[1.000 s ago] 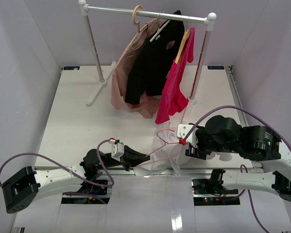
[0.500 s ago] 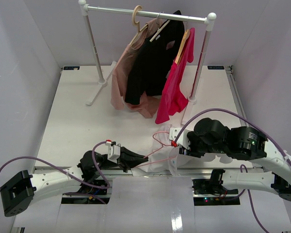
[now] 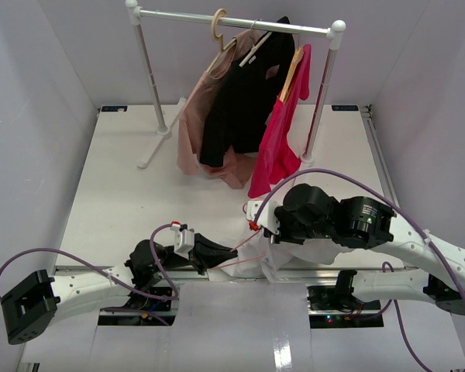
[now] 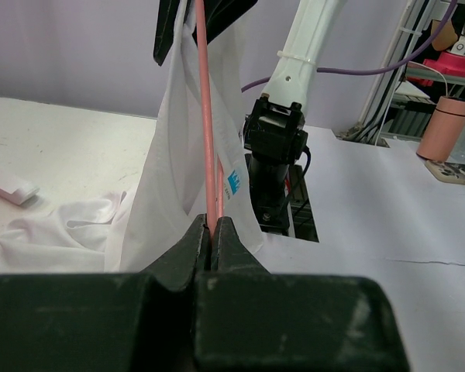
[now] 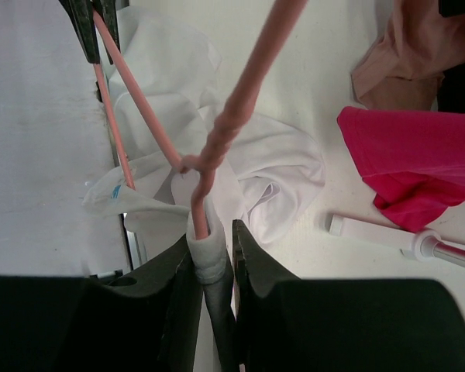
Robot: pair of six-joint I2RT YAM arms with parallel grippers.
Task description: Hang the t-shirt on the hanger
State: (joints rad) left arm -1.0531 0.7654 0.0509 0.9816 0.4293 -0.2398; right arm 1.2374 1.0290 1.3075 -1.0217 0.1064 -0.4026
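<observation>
The hanger (image 3: 249, 236) is a thin pink wire, held up between both arms near the table's front edge. My left gripper (image 3: 234, 252) (image 4: 214, 226) is shut on one end of the wire (image 4: 204, 116). The white t-shirt (image 3: 314, 252) hangs from it (image 4: 170, 178), its rest crumpled on the table (image 5: 271, 163). My right gripper (image 5: 215, 240) is closing on a rolled fold of the t-shirt with the hanger's wire (image 5: 248, 77) running out of it, just below the twisted neck. In the top view the right wrist (image 3: 257, 218) hides its fingers.
A clothes rack (image 3: 232, 17) stands at the back with a dusty-pink garment (image 3: 201, 116), a black shirt (image 3: 244, 93) and a magenta garment (image 3: 279, 132) on wooden hangers. Its white foot (image 5: 395, 236) lies close behind the t-shirt. The right arm's base (image 4: 283, 132) stands to the front right of the hanging cloth.
My right arm has swung left to the hanger's neck and its jaws are closing on the fold of t-shirt there. The left gripper has kept its grip and place.
</observation>
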